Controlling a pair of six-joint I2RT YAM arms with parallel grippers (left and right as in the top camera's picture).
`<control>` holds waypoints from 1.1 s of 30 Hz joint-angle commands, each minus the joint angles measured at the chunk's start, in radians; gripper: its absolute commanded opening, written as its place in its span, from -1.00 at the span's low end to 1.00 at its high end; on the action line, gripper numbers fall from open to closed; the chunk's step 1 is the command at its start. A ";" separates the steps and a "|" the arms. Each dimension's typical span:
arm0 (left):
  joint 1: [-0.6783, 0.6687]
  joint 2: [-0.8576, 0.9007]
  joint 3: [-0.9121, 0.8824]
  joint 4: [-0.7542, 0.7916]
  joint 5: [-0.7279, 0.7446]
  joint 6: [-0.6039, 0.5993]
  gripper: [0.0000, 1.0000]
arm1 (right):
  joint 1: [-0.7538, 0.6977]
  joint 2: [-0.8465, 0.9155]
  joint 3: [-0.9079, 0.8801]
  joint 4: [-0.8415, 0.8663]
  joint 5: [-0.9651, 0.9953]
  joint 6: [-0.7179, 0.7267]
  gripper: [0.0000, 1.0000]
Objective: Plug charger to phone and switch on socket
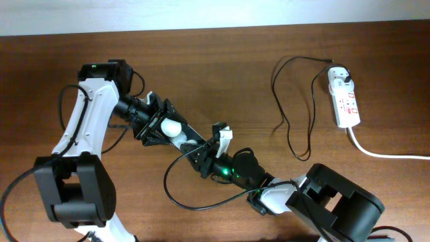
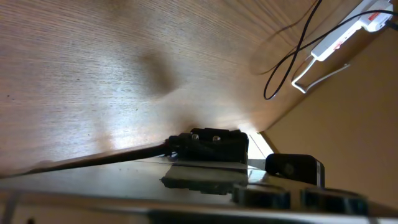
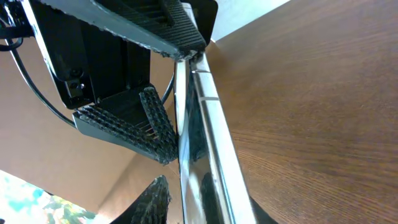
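Black and glossy, the small rectangular smartphone is held in the air above the middle of the brown wooden table, its long axis slanting from far-left to near-right. Each end points into an arm: the left pincer stands over the far-left end, and the right pincer meets the near-right end.

In the right wrist view the phone runs edge-on down the frame. The left pincer's two ridged black fingers stand well apart beside it, but whether they press on it I cannot tell. Nor can I tell whether the right pincer clamps the phone or merely touches it, though its two fingers show on either side of it.

The long thin black charger cable lies in loose loops on the table to the right, well apart from the phone. It runs from the narrow white power strip at the far right. By my judgement the cable lies rightward of both pincers and the right arm is nearer to it, so the left would best steady the phone.
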 commanded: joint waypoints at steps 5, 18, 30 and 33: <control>-0.011 -0.003 0.006 0.000 0.023 0.016 0.35 | -0.008 -0.013 0.040 0.011 -0.042 0.013 -0.92; 0.121 -0.446 0.482 -0.187 -0.523 0.159 0.46 | -0.259 -0.149 0.039 -0.024 -0.244 0.145 -0.92; 0.121 -1.379 -0.058 -0.179 -0.851 -0.311 0.98 | -0.297 -0.227 0.039 0.015 -0.273 0.292 -0.92; 0.120 -1.397 -0.508 0.083 -0.593 -0.554 0.98 | -0.312 -0.227 0.039 0.010 -0.273 0.373 -0.92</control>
